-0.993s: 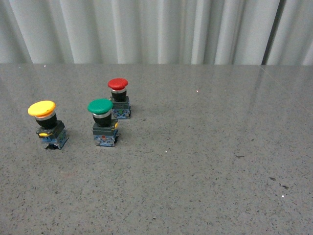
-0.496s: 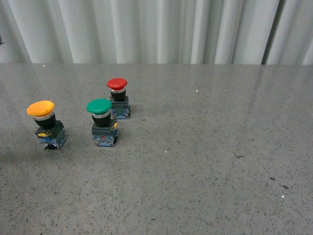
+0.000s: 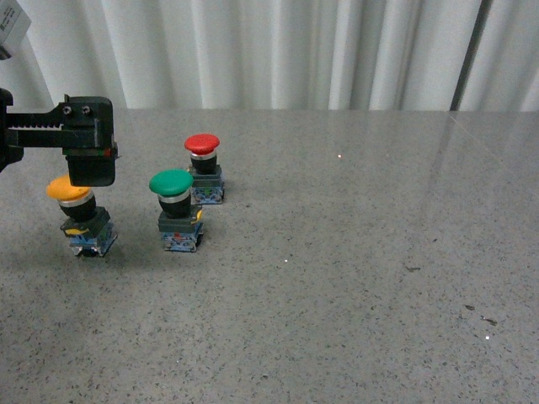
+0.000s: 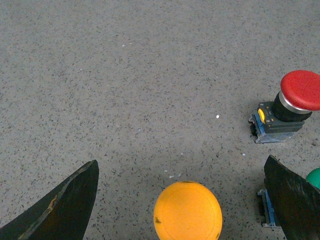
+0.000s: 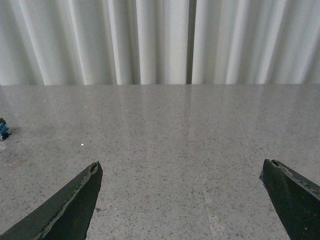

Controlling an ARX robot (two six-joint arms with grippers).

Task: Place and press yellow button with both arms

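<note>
The yellow button (image 3: 72,202) stands upright at the left of the grey table, its cap partly behind a black finger (image 3: 90,160) of my left gripper (image 3: 69,172). The left gripper is open and hovers just above the cap. In the left wrist view the yellow cap (image 4: 187,212) lies between the wide-open jaws of the left gripper (image 4: 181,162), untouched. My right gripper (image 5: 181,165) is open and empty over bare table, and is out of the front view.
A green-capped button (image 3: 174,210) stands right of the yellow one, with a red-capped button (image 3: 204,168) behind it. Both show in the left wrist view, red (image 4: 300,90) and green (image 4: 315,177). White curtain (image 3: 278,50) backs the grey table (image 3: 354,252).
My left gripper has come into the front view from the left and now hangs over the yellow button. The buttons have not moved.
</note>
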